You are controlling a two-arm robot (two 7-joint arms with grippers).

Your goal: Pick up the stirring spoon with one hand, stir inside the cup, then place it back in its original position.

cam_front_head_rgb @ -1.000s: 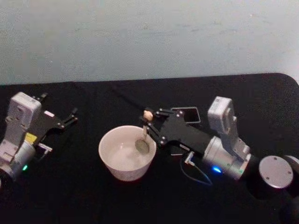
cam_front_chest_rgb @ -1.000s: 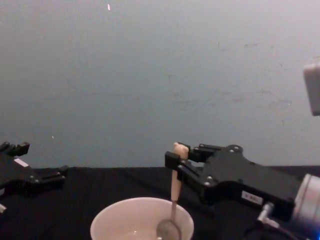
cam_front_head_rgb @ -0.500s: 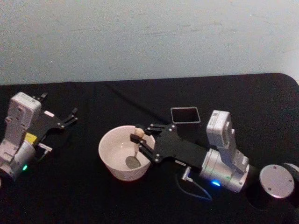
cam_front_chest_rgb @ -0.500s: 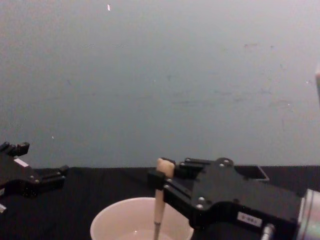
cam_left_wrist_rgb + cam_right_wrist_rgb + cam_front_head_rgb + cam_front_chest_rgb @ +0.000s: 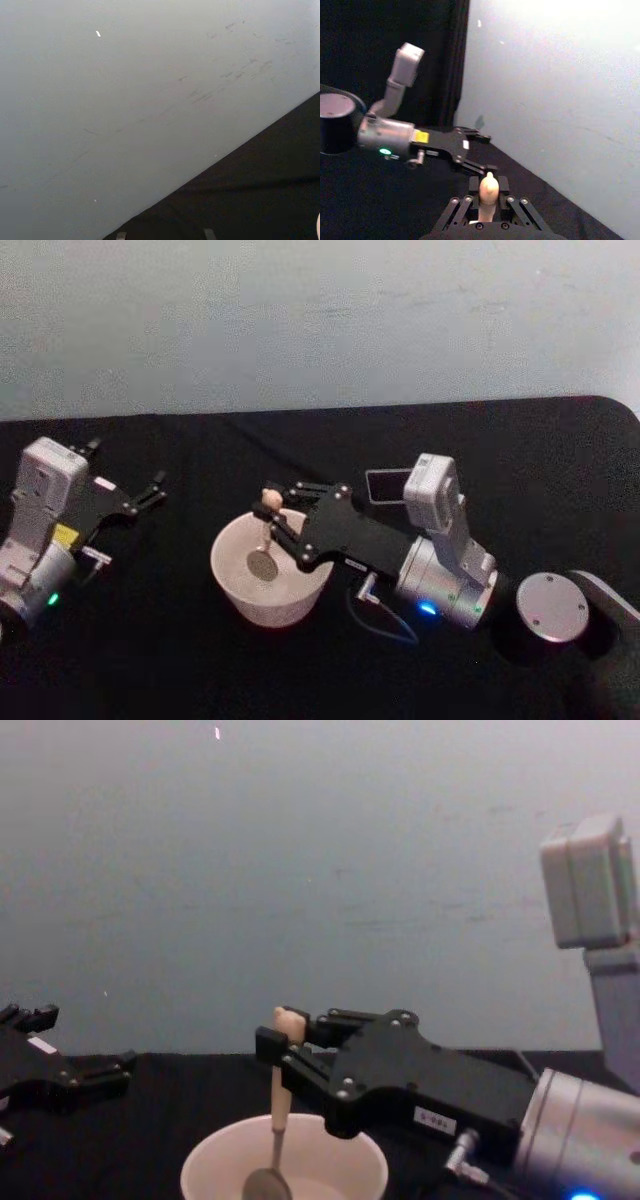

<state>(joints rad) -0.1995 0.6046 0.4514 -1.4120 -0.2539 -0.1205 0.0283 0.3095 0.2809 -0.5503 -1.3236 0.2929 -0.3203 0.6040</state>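
The right gripper (image 5: 268,512) has slid the stirring spoon (image 5: 264,538) from the 3 o'clock side of the cup (image 5: 228,575) to its middle, squeezing the upright handle, with the holder box (image 5: 386,485) at 2 o'clock and the left gripper (image 5: 128,466) idle, fingers apart, at 9 o'clock.

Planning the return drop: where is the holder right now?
In the head view the holder stands right of and beyond the cup, behind the right gripper that holds the spoon, partly hidden by its wrist.

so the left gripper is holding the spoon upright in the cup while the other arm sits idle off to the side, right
Wrong arm. The head view shows the right gripper with its jaws shut on the stirring spoon, upright in the cup, while the left gripper sits idle off to the side.
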